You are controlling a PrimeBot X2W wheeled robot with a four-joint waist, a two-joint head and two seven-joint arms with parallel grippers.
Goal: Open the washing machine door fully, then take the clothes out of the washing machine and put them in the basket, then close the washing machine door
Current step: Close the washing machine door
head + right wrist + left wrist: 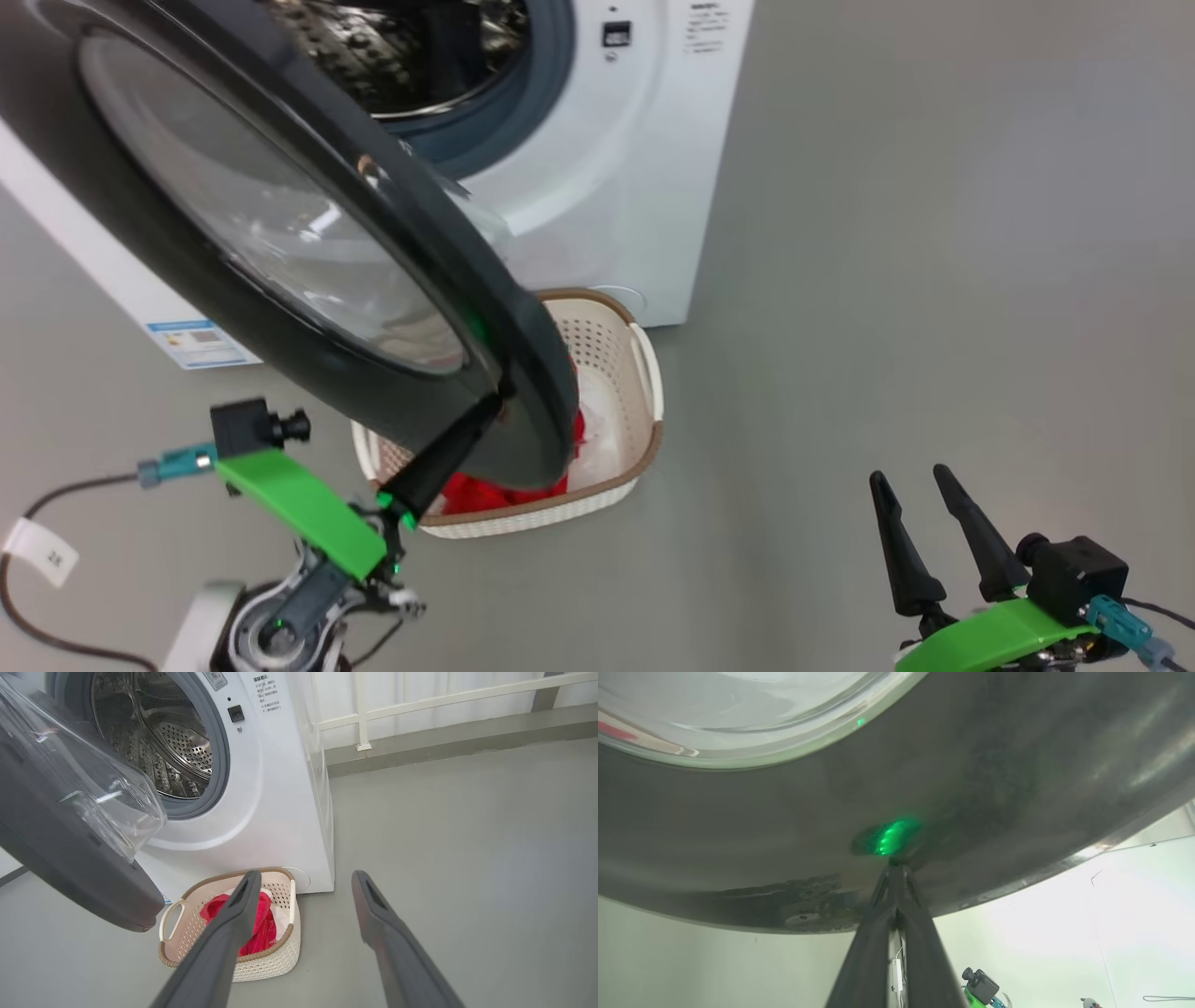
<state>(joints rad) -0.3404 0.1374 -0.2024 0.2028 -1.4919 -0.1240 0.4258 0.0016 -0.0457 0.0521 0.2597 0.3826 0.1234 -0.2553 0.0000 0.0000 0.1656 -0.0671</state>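
We see left gripper (495, 411) clenched, empty, tips touching door (261, 205) rim; washer (607, 187) sits beyond door, so left's nearer for push. Right gripper (909, 474) spread, empty.

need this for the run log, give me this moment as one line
step: close door | left gripper: shut, tips against part-open washing machine door rim | right gripper: open, free | clothes: in basket

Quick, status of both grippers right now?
Left gripper: closed, holding nothing, tips against the washing machine door rim.
Right gripper: open, empty.
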